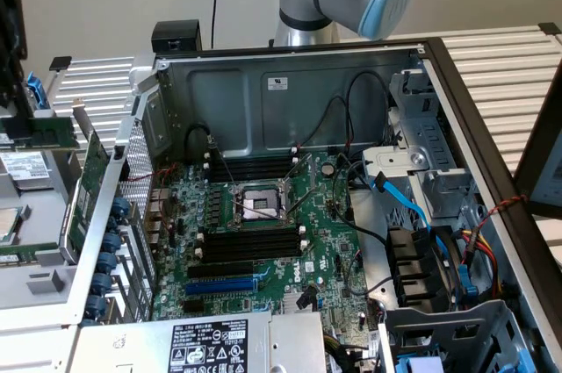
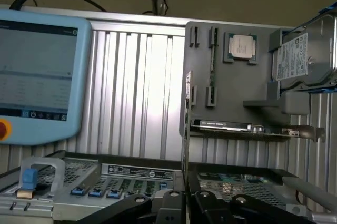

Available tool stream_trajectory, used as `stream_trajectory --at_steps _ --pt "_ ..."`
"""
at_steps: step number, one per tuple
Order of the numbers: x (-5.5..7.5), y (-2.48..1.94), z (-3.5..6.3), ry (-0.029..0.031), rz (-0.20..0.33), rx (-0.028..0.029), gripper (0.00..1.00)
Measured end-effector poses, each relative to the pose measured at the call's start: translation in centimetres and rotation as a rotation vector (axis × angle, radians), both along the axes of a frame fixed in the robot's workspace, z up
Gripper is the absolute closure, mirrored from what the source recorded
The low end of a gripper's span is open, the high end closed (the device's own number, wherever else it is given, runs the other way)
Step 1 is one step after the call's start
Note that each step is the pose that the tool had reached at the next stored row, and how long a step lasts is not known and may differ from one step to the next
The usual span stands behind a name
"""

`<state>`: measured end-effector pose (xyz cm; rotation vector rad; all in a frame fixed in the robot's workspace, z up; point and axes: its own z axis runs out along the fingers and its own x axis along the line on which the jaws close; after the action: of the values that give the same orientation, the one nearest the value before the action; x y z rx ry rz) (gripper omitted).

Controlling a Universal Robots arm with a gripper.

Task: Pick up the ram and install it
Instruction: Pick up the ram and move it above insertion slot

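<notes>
Ram (image 2: 212, 66) on edge, lengthwise toward expansion card (image 2: 247, 127)

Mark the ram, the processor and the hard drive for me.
ram (image 2: 212, 66), wrist view, middle of its thin green edge.
processor (image 2: 241, 46), wrist view, centre of its metal lid.
hard drive (image 2: 303, 58), wrist view, its white label.

The open grey metal computer case (image 1: 237, 101) stands in the middle, and the green motherboard (image 1: 316, 215) lies flat inside it. On the board, the square silver processor socket (image 1: 250, 206) sits between two groups of long black memory slots (image 1: 250, 243). Outside the case, at the exterior view's left, is the grey plastic parts holder (image 2: 237, 87). On it, the square processor chip (image 2: 241, 46) lies between the long narrow green ram (image 2: 212, 58) and the silver hard drive (image 2: 303, 55).
</notes>
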<state>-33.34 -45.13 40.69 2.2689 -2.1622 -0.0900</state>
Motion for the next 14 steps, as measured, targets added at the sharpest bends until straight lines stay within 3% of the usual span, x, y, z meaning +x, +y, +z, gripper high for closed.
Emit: stream_trajectory --at_steps 14 --pt "5.2 0.0 0.01 0.0002 0.001 -0.0004 0.86"
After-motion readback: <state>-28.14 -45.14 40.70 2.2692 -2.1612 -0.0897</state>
